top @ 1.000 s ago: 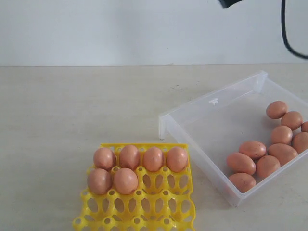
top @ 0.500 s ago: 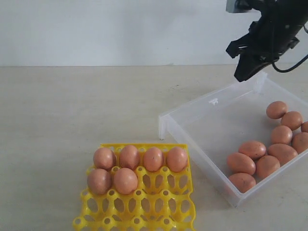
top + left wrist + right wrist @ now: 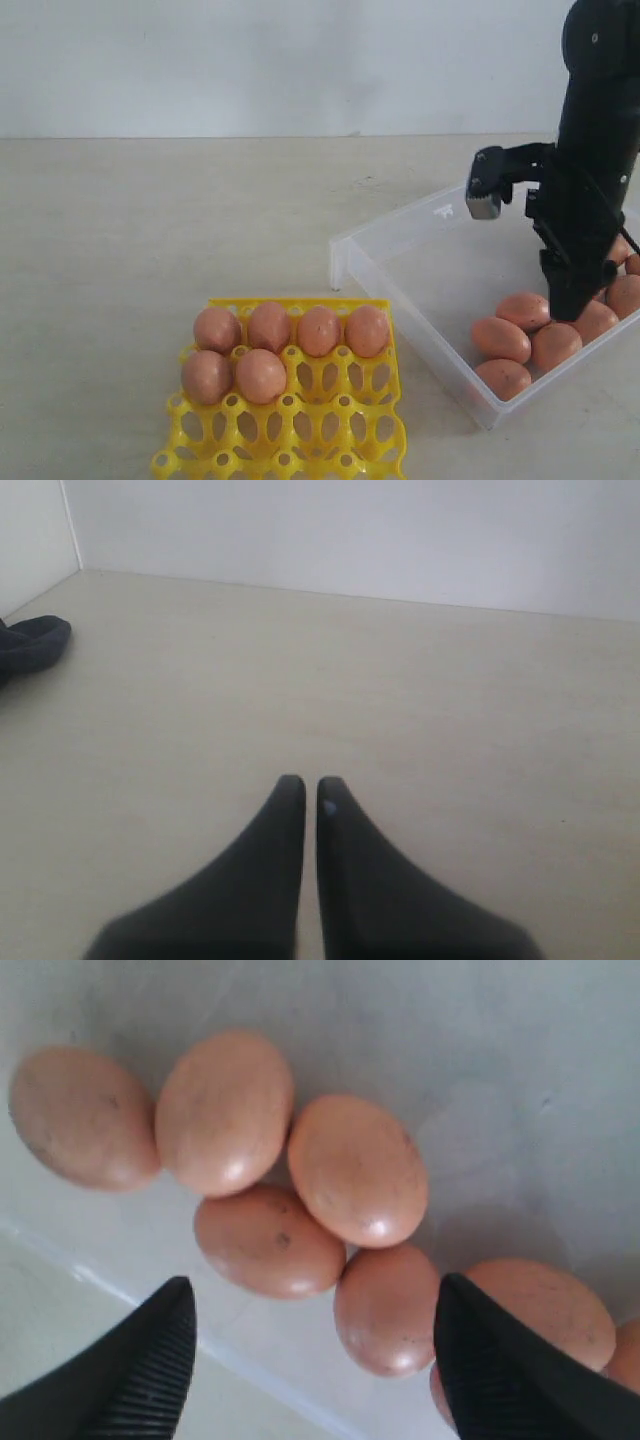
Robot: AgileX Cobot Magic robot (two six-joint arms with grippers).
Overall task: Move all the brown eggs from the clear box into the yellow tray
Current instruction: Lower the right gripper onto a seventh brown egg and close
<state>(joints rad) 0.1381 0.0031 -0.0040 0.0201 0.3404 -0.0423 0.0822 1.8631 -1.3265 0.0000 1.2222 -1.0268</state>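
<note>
Eggs [image 3: 260,375]: six in yellow tray [image 3: 300,302], others loose in clear box [image 3: 440,270]

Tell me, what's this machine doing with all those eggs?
A two-armed robot is shifting eggs from a box into a tray. Six brown eggs already sit in the yellow tray, four in one row and two in the next. The right pincer hangs open low over the cluster of eggs in the clear box, holding nothing. The left pincer is shut and empty above the table.
</note>
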